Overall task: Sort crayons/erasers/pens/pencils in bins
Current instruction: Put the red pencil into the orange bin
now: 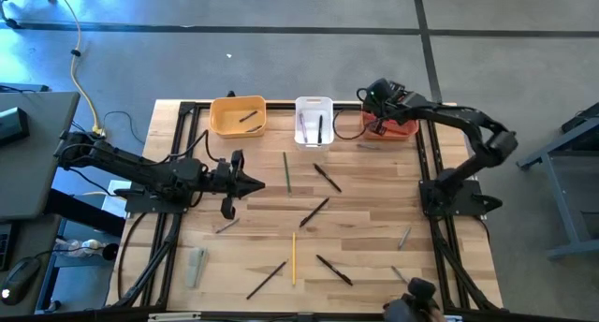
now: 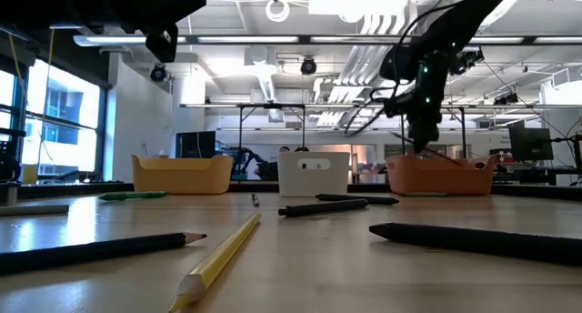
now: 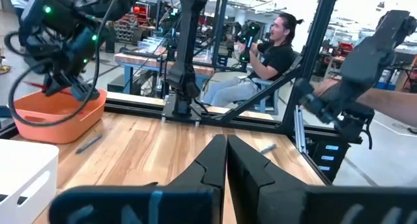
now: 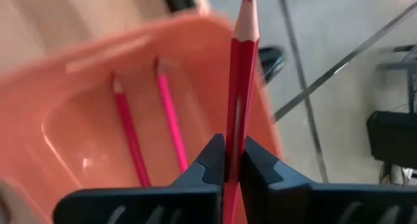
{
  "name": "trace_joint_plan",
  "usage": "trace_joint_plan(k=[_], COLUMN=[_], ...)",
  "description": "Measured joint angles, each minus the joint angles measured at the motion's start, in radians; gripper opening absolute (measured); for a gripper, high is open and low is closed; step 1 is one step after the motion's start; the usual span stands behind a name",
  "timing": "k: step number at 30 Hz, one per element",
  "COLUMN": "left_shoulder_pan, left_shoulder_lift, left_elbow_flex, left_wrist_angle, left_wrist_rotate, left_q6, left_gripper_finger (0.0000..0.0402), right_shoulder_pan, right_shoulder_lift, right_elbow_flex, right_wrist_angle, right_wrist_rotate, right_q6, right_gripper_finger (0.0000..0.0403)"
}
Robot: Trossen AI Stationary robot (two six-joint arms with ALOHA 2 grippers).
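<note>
Right wrist view: a red pencil (image 4: 241, 74) stands pinched between the right gripper (image 4: 233, 160) fingers, point up, over the red bin (image 4: 85, 74), where two more red pencils (image 4: 130, 136) already lie. I judge it light, stiff and a little slick on its painted sides, with a tip that could snap, so mid-shaft is the place to grip, about where the fingers clamp it now. It is thin, straight and sharpened.

The high view puts that gripper (image 1: 379, 102) above the red bin (image 1: 404, 131) at the table's far edge, beside the white bin (image 1: 314, 105) and yellow bin (image 1: 225, 125). Black pens (image 1: 328, 179), a green pen (image 1: 287, 171) and a yellow pencil (image 1: 293, 257) lie scattered on the table (image 1: 374, 228). The left gripper (image 1: 245, 182) waits mid-table, fingers closed on nothing.
</note>
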Motion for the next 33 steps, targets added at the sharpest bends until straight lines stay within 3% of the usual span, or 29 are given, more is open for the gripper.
trace_joint_plan(k=[16, 33], left_shoulder_pan=[0.000, 0.000], left_shoulder_lift=[0.000, 0.000], left_elbow_flex=[0.000, 0.000], left_wrist_angle=[-0.007, -0.007], left_wrist_rotate=[0.002, 0.002], left_q6=[-0.001, -0.001], left_gripper_finger=[0.0000, 0.0001], right_shoulder_pan=[-0.040, -0.068], right_shoulder_lift=[0.115, 0.156], right_elbow_flex=[0.000, 0.000], right_wrist_angle=[-0.035, -0.022], right_wrist_rotate=[-0.003, -0.003], right_q6=[-0.013, -0.004], right_gripper_finger=[0.0011, 0.0014])
